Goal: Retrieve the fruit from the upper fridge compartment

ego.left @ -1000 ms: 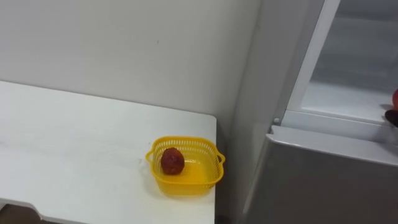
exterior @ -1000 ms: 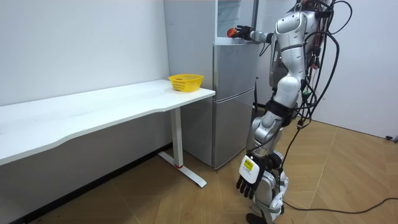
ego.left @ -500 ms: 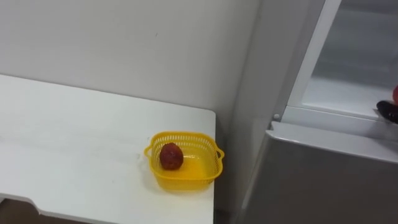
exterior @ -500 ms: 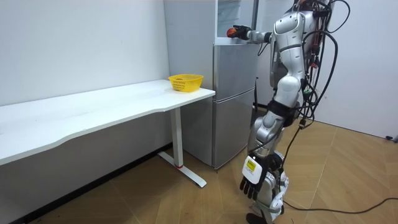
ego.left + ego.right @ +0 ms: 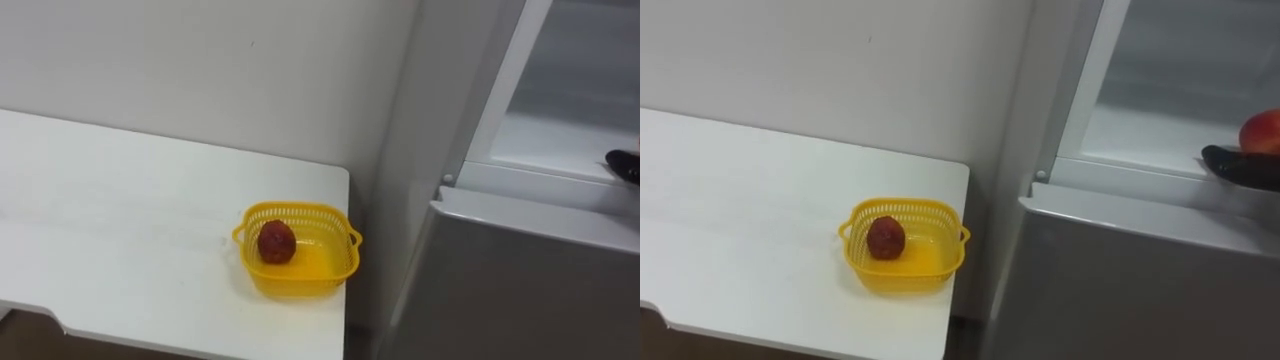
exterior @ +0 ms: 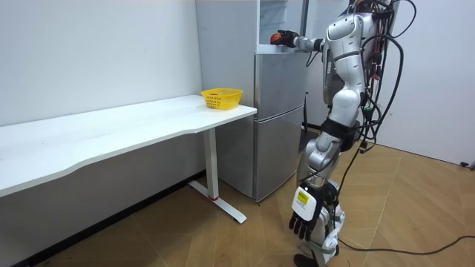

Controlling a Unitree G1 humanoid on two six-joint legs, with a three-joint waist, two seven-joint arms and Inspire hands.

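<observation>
The fridge's upper compartment (image 5: 1140, 150) stands open, its white shelf bare on the left. At its right edge my right hand (image 5: 1240, 166) reaches in with dark fingers open beside a red fruit (image 5: 1262, 131). In the room view that right hand (image 6: 288, 38) is beside the red fruit (image 6: 275, 37) at the top of the fridge (image 6: 278, 119). My left hand (image 6: 306, 211) hangs low beside my legs with relaxed fingers. I stand upright right in front of the fridge.
A yellow basket (image 5: 300, 212) sits at the near right corner of the white table (image 5: 120, 230), with a dark red fruit (image 5: 276, 241) in it. The shut lower fridge door (image 5: 520, 280) is below the opening. A white wall runs behind the table.
The eye view has drifted a little, so the camera moved. My right hand stays at the fridge opening beside the fruit. My left hand has swung slightly.
</observation>
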